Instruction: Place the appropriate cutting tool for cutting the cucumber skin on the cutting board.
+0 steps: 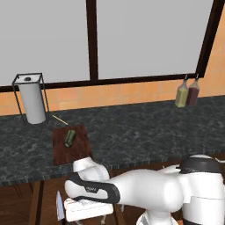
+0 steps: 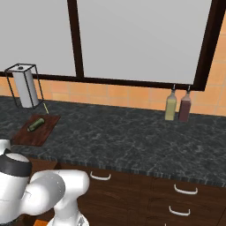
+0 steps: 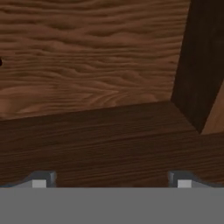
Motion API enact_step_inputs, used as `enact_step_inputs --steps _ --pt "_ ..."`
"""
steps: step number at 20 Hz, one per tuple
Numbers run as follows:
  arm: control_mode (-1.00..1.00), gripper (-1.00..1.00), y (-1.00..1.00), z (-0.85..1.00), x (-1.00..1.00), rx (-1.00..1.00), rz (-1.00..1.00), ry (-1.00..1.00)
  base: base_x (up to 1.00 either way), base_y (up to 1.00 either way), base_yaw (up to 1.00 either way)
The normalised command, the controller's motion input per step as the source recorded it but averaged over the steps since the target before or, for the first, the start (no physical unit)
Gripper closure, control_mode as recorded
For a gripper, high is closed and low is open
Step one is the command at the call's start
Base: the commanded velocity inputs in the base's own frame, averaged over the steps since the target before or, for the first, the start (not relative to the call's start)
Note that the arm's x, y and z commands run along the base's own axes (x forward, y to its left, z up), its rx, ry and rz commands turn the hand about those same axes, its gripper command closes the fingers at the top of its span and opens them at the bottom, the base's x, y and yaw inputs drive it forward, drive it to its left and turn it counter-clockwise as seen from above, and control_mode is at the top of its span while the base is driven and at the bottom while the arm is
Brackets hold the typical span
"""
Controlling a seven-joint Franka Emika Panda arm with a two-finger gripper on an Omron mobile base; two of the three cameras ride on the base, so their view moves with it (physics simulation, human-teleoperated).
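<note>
Your gripper (image 3: 111, 181) is down in a wooden drawer (image 3: 87, 78), fingers spread wide with nothing between them, probably hunting for the peeler, which I can't find. A knife (image 1: 59, 206) lies just beside your hand; up and beyond, the cucumber (image 1: 69, 138) waits on the board (image 1: 81, 149).

- Left base view sat behind the arm, looking forward and down at the desk (image 1: 145, 132) from pretty far back.
- Right base view did the same from the other side; both caught the cutting board (image 1: 70, 145), paper towel holder (image 2: 24, 86) and two bottles (image 2: 178, 106).
- Hand view was jammed right up against wood drawer panels (image 3: 100, 65).
</note>
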Motion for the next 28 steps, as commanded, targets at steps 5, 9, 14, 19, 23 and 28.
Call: enact_step_inputs --steps 5,9,14,19,23,28 --pt "-1.00 -1.00 0.25 0.00 0.54 0.00 0.00 -0.25 0.00 0.00 0.00" --pt "-1.00 -1.00 0.14 0.01 0.52 -0.01 0.11 -0.16 0.00 0.00 0.00" --pt "-1.00 -1.00 0.12 0.00 0.35 -0.01 0.18 -0.07 0.00 0.00 0.00" --pt "-1.00 -1.00 0.12 -0.07 0.38 -0.01 0.23 0.00 0.00 0.00 0.00" --pt "-1.00 -1.00 0.07 -0.26 0.36 0.00 0.13 0.00 0.00 0.00 0.00" --pt "-1.00 -1.00 0.14 -0.36 0.19 0.00 0.03 0.00 0.00 0.00 0.00"
